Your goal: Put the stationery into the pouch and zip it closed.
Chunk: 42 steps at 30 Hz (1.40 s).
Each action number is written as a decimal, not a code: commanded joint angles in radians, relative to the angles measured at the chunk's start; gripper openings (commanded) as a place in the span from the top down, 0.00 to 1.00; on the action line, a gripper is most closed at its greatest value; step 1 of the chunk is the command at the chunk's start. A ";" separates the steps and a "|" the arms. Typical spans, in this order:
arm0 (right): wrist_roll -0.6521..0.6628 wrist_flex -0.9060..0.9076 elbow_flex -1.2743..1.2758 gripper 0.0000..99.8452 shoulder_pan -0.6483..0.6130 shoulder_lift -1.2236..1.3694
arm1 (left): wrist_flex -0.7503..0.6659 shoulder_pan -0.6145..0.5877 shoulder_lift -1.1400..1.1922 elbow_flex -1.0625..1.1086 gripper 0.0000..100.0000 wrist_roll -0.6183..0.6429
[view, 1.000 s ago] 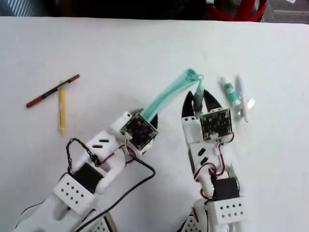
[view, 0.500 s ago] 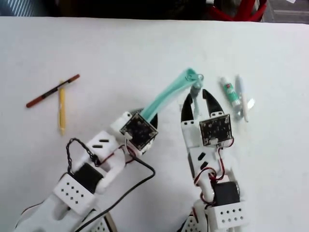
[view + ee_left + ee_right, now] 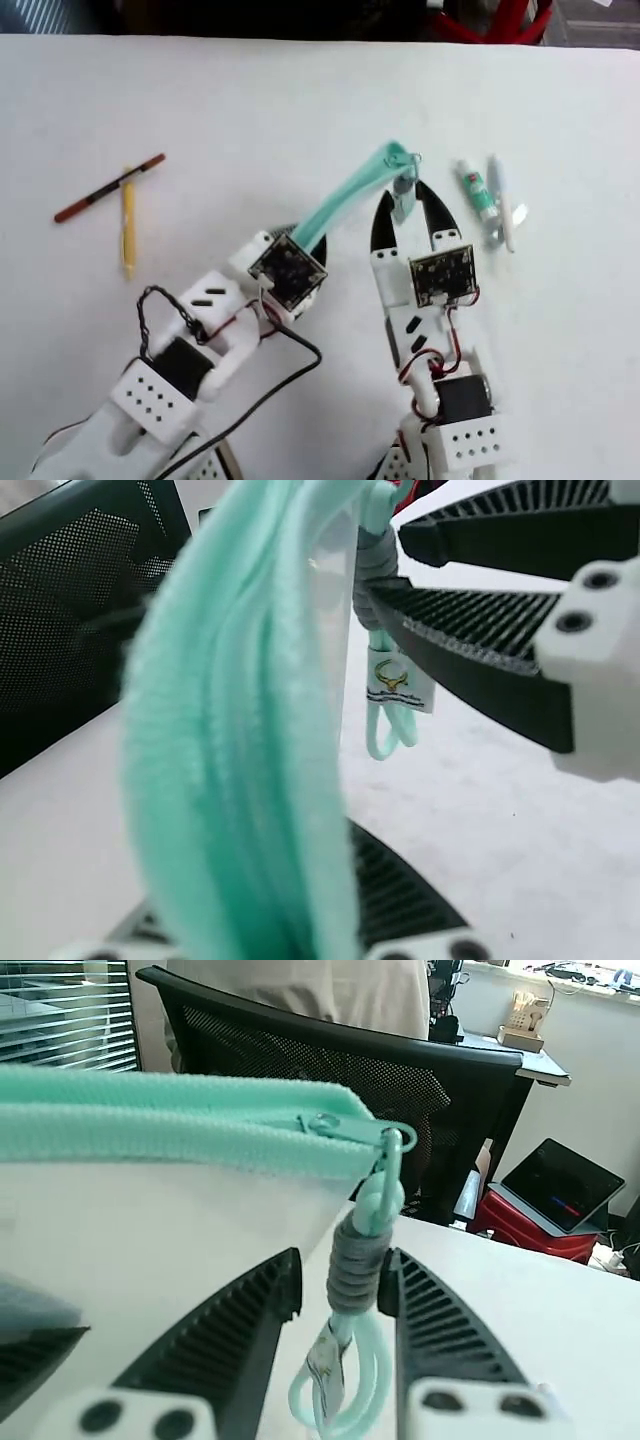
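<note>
My left gripper (image 3: 297,238) is shut on the near end of a mint-green pouch (image 3: 345,195), holding it on edge above the table with the zipper uppermost. The zipper slider (image 3: 325,1123) sits at the pouch's far corner. A grey pull toggle (image 3: 357,1260) on a mint cord hangs from it. My right gripper (image 3: 408,205) is open, one finger on each side of the toggle (image 3: 403,192). In the left wrist view the pouch (image 3: 240,730) stands close up, with the right gripper's fingers (image 3: 480,650) beside the toggle. A red pencil (image 3: 110,187) and a yellow pen (image 3: 128,220) lie far left.
A glue stick (image 3: 475,190) and a white pen (image 3: 500,200) lie just right of the right gripper. The white table (image 3: 300,90) stretches beyond the pouch. A black mesh chair (image 3: 300,1055) stands behind the table's far edge.
The right arm has drawn back slightly toward the near edge and turned a little left, its fingers still on either side of the toggle. The left arm and the pouch have not moved.
</note>
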 commanded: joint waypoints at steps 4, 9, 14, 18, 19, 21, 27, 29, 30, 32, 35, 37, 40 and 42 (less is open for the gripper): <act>0.009 -0.021 -0.008 0.87 0.005 0.001 | -0.028 0.048 -0.016 -0.005 0.98 0.005; 0.009 -0.022 -0.008 0.87 0.025 0.001 | -0.028 0.042 -0.016 -0.006 0.98 0.005; 0.008 -0.047 -0.014 0.87 0.031 0.059 | -0.028 0.042 -0.016 -0.006 0.98 0.005; 0.008 -0.136 -0.043 0.87 0.038 0.217 | -0.028 0.042 -0.016 -0.006 0.98 0.005; 0.008 -0.136 -0.061 0.87 0.038 0.249 | -0.028 0.042 -0.016 -0.006 0.98 0.005; 0.008 -0.136 -0.087 0.87 0.038 0.288 | -0.028 0.042 -0.016 -0.006 0.98 0.005; 0.008 -0.131 -0.087 0.87 0.039 0.255 | -0.028 0.042 -0.016 -0.006 0.98 0.003; 0.008 -0.111 -0.080 0.87 0.039 0.228 | -0.028 0.042 -0.016 -0.006 0.98 0.003; 0.008 -0.097 -0.078 0.87 0.039 0.209 | -0.028 0.042 -0.016 -0.006 0.98 0.003; 0.008 -0.065 -0.078 0.87 0.039 0.170 | -0.028 0.042 -0.016 -0.006 0.98 0.003; 0.006 -0.035 -0.078 0.87 0.038 0.119 | -0.028 0.042 -0.016 -0.006 0.98 0.003; -0.014 -0.042 -0.068 0.87 0.038 0.107 | -0.028 0.045 -0.016 -0.006 0.98 0.003; -0.018 -0.045 -0.063 0.87 0.038 0.117 | -0.028 0.047 -0.016 -0.005 0.98 0.003; -0.018 -0.084 -0.064 0.87 0.038 0.142 | -0.028 0.047 -0.016 -0.005 0.98 0.003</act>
